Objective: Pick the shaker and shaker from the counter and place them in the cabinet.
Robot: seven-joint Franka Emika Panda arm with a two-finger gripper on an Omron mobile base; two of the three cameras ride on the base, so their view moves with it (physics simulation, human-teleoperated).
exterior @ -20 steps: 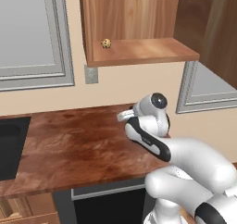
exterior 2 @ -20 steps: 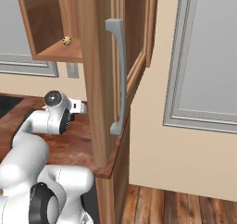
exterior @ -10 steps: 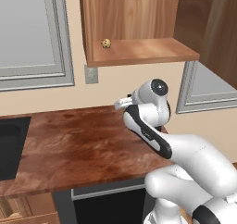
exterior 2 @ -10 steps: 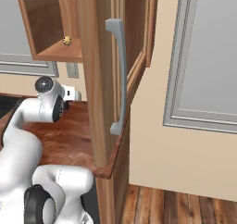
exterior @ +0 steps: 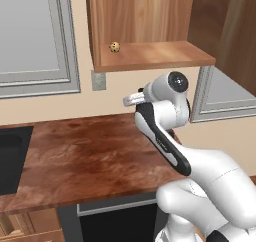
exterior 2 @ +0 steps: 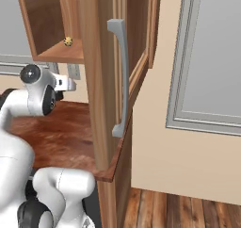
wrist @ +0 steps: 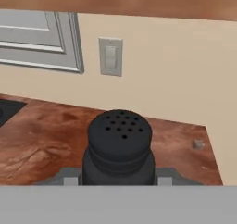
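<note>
Small black shaker (wrist: pixel 119 146), tapered cylinder w/ rounded, hole-dotted matte top, sits clamped btwn the two grey fingertips of the gripper (wrist: pixel 118 177) in hand view; grey pads (wrist: pixel 69 177) press it from both sides, so the jaws are narrow, closed on the shaker. It is held off the counter, upright in that view.

White glossy arm w/ dark joints reaches up over the reddish-brown wood-grain counter (exterior: pixel 75 156); its wrist end (exterior: pixel 136 98) is just below the open wall cabinet of warm brown wood grain (exterior: pixel 150 31). From the right base view the hand (exterior 2: pixel 63 84) is just under the cabinet's plain wooden shelf (exterior 2: pixel 59 52).

On that shelf, near its left front: tiny tan speckled ball (exterior: pixel 114 47), also seen at (exterior 2: pixel 68 41).

Cabinet door stands open, edge-on in right base view, w/ long grey curved bar handle (exterior 2: pixel 120 76).

Beige smooth wall behind carries a light grey rectangular switch plate (wrist: pixel 110 56). Grey panelled cabinet door (exterior: pixel 30 36) to the left. Dark sink basin (exterior: pixel 10 156) cut into counter at far left.
</note>
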